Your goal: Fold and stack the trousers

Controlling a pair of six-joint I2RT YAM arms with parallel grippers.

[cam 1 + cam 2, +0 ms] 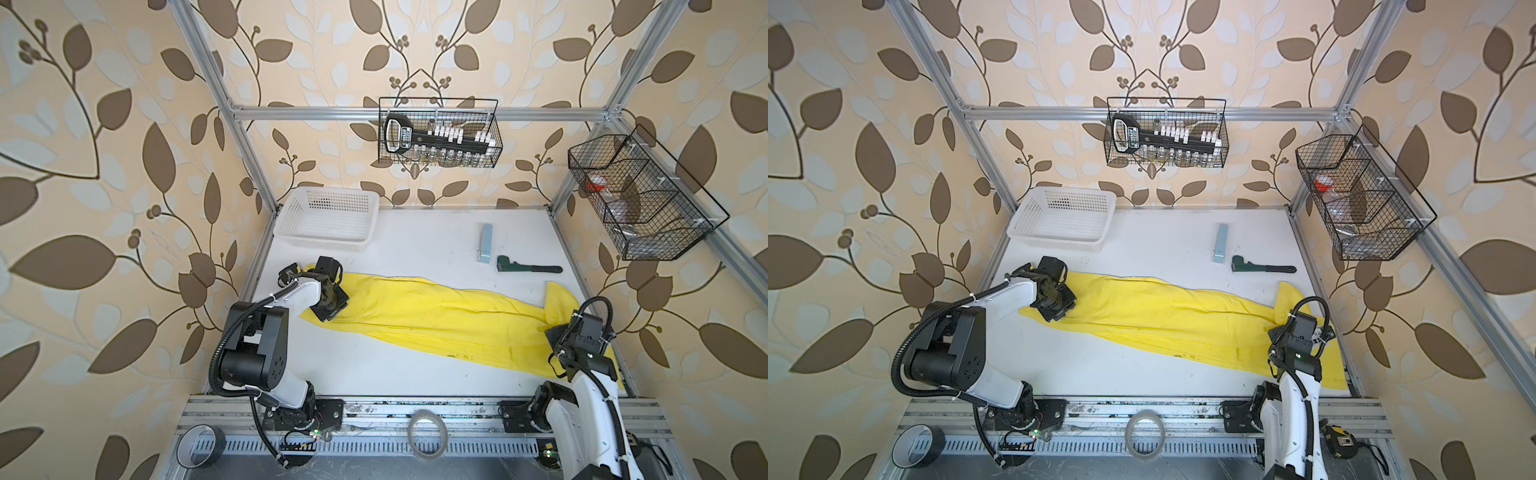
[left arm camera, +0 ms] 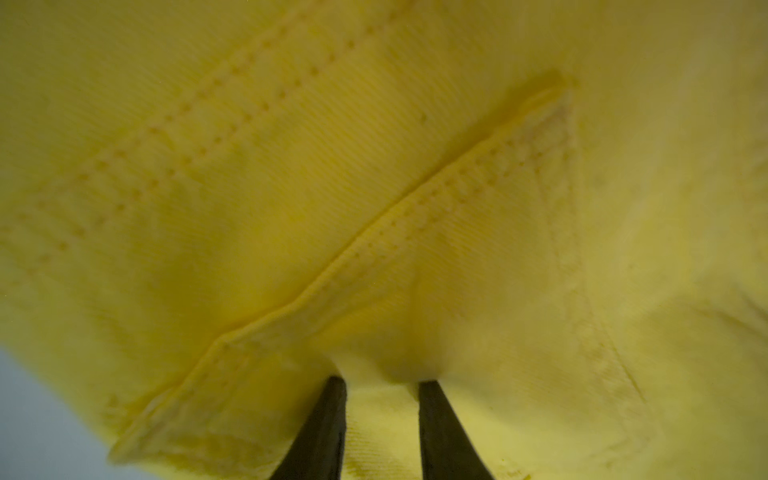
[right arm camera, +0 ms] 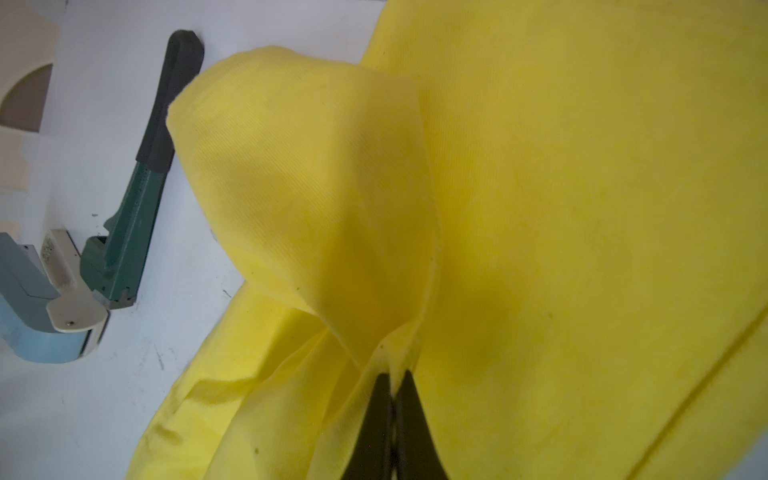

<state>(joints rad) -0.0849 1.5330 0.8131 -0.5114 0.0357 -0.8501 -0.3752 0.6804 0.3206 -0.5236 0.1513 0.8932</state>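
Note:
The bright yellow trousers (image 1: 436,320) lie stretched across the white table from left to right in both top views (image 1: 1163,316). My left gripper (image 1: 332,307) points down onto their left end. In the left wrist view its fingers (image 2: 332,415) stand apart, pressed into the seamed cloth (image 2: 291,187), with a ridge of cloth between them. My right gripper (image 3: 395,374) is shut on a fold of the trousers (image 3: 311,187) at their right end. That fold rises a little above the table. In a top view the right gripper's (image 1: 555,332) fingertips are hidden under the wrist.
A white plastic basket (image 1: 328,245) stands at the back left. A green wrench (image 1: 528,268) and a blue-grey block (image 1: 485,243) lie behind the trousers on the right. Two tape rolls (image 1: 427,432) sit on the front rail. Wire baskets (image 1: 440,133) hang on the frame.

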